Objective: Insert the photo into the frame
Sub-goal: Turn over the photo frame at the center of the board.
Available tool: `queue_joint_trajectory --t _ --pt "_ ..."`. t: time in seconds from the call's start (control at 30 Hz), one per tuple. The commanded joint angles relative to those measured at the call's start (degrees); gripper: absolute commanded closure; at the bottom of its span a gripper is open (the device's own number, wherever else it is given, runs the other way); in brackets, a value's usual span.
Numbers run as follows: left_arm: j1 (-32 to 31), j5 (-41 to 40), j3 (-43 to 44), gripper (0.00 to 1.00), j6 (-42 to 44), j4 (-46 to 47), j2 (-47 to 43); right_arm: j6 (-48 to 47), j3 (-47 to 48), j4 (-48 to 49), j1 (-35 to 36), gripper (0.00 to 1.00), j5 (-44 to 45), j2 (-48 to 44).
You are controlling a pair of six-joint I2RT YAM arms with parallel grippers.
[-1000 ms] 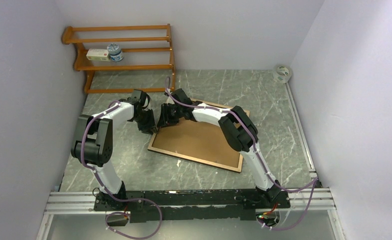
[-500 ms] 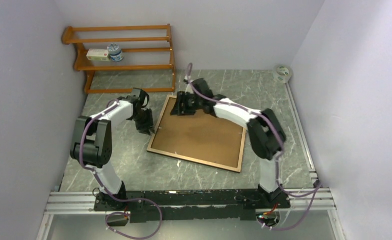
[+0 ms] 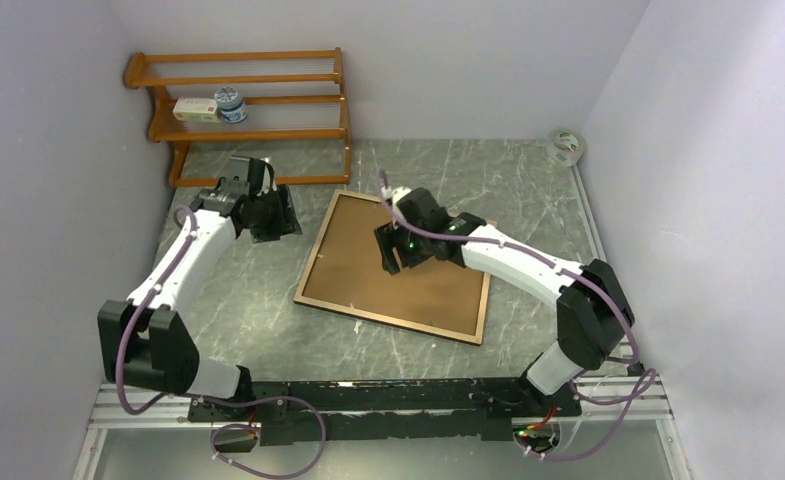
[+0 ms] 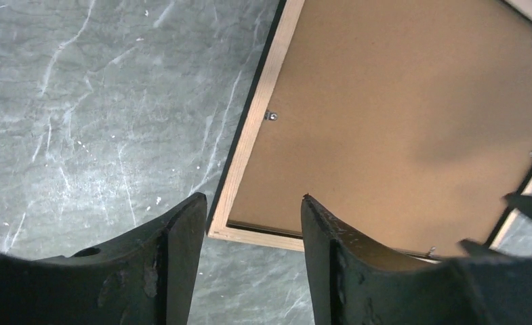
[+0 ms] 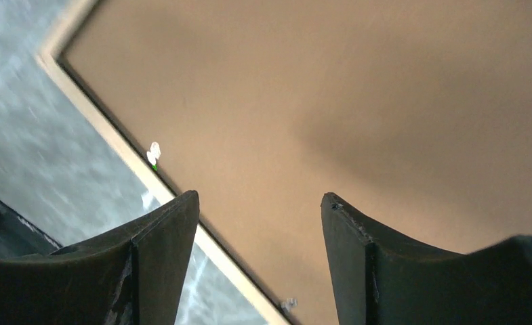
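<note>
The frame (image 3: 317, 249) lies face down on the table, its light wood rim up, with a flat brown backing board (image 3: 358, 262) inside it. The photo is hidden. My left gripper (image 3: 284, 214) is open and empty, raised left of the frame's far-left part. In the left wrist view my left gripper (image 4: 253, 198) hangs above the frame's corner (image 4: 249, 135) and the board (image 4: 398, 122). My right gripper (image 3: 391, 257) is open and empty above the middle of the board. The right wrist view shows my right gripper (image 5: 259, 195), the board (image 5: 358, 101) and the rim (image 5: 114, 145).
An orange-brown shelf rack (image 3: 258, 133) with a small box (image 3: 196, 109) and a tin (image 3: 230, 104) stands at the back left. A tape roll (image 3: 565, 146) lies at the back right. A small white scrap (image 3: 356, 324) lies before the frame. Walls close both sides.
My right gripper has left the frame's far-left corner and now hovers over the board's middle. My left gripper has risen. The frame lies uncovered.
</note>
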Motion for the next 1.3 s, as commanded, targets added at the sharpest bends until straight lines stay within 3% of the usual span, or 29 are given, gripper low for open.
queue_joint_trajectory --t 0.0,0.23,0.4,0.7,0.83,1.07,1.27 --pt "0.6 -0.3 -0.7 0.4 -2.2 -2.0 -5.5 -6.1 -0.1 -10.2 6.6 0.3 5.5 -1.7" --pt "0.7 3.3 -4.1 0.32 -4.9 -2.6 -13.3 -7.7 -1.5 -14.8 20.8 0.31 13.5 4.5" --pt "0.7 3.9 -7.5 0.3 -6.0 -5.1 -17.0 -9.6 -1.4 -15.0 24.3 0.39 16.4 10.5" --pt "0.7 1.3 -11.1 0.28 -9.6 -7.5 -20.3 -13.4 -1.9 -12.9 25.0 0.39 20.4 11.6" --pt "0.7 0.0 -10.8 0.28 -10.3 -7.6 -19.4 -13.9 -3.1 -10.4 24.7 0.39 16.7 11.1" --pt "0.7 -0.4 -14.0 0.28 -13.9 -6.6 -20.0 -17.1 -3.3 -9.2 24.7 0.56 8.4 11.4" --pt "0.7 1.0 -20.7 0.27 -18.8 -1.9 -21.7 -17.8 -2.5 -8.3 24.6 0.66 10.3 11.9"
